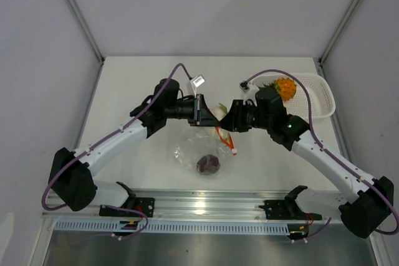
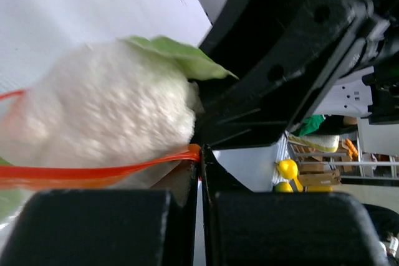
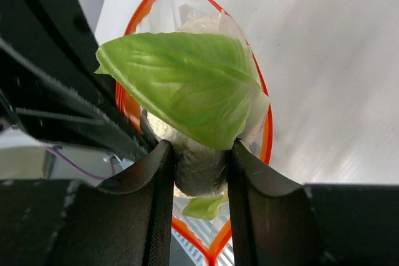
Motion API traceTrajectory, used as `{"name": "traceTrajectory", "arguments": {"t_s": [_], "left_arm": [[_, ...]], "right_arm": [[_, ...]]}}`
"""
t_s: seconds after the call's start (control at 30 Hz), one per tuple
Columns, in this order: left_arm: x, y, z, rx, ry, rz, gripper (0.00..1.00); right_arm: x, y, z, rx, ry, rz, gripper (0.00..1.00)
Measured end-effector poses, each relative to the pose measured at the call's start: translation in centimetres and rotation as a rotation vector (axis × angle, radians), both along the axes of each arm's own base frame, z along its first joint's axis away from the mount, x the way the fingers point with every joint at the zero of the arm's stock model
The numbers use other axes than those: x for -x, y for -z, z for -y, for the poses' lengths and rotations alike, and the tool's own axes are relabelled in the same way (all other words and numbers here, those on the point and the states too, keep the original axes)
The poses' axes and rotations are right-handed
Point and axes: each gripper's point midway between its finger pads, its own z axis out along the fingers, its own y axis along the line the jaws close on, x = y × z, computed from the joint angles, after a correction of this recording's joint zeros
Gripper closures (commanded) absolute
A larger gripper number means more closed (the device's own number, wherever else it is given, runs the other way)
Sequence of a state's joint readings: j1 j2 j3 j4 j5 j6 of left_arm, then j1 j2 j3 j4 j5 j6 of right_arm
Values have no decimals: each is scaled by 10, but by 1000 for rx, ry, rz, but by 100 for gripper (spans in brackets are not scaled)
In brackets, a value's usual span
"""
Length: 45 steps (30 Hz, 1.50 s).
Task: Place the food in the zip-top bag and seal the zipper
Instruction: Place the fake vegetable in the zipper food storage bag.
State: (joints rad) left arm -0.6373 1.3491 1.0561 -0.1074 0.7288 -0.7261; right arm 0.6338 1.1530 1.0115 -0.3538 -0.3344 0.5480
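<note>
Right hand part-open, clamping vegetable piece, leaf end toward its wrist, white head pointing into bag mouth ringed by zipper, whose edge left hand pinches, fully closed.

The white vegetable piece looks blurred in the left wrist view, its left end cropped.

Vegetable white, leaf pale green; zipper red-orange; bag clear; round fruit dark red-purple; pineapple orange.
</note>
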Motion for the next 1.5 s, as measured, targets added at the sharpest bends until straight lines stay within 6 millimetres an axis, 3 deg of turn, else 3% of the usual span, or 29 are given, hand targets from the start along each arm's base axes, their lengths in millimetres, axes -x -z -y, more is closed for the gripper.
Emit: {"name": "traceTrajectory", "arguments": {"t_s": [0.13,0.4,0.87,1.27,1.4,1.5], "left_arm": [[-1,-1,-1,-5,-12,6,99],[3,-5,0,-22,2,24,99],[-1,13,-6,-116,-11,21,99],[1,27,-11,-176,-3,-29,100],[-2,29,-13,-183,-19,-25,99],[-6,21,-11,-161,-31,12,99]], "right_arm": [[12,-2,7,25,-49,40,100],[17,-9,15,34,-81,94,100],[33,-11,37,114,-137,227,100],[39,11,30,157,-214,194,100],[35,22,23,173,-186,117,99],[39,29,13,145,-172,15,93]]}}
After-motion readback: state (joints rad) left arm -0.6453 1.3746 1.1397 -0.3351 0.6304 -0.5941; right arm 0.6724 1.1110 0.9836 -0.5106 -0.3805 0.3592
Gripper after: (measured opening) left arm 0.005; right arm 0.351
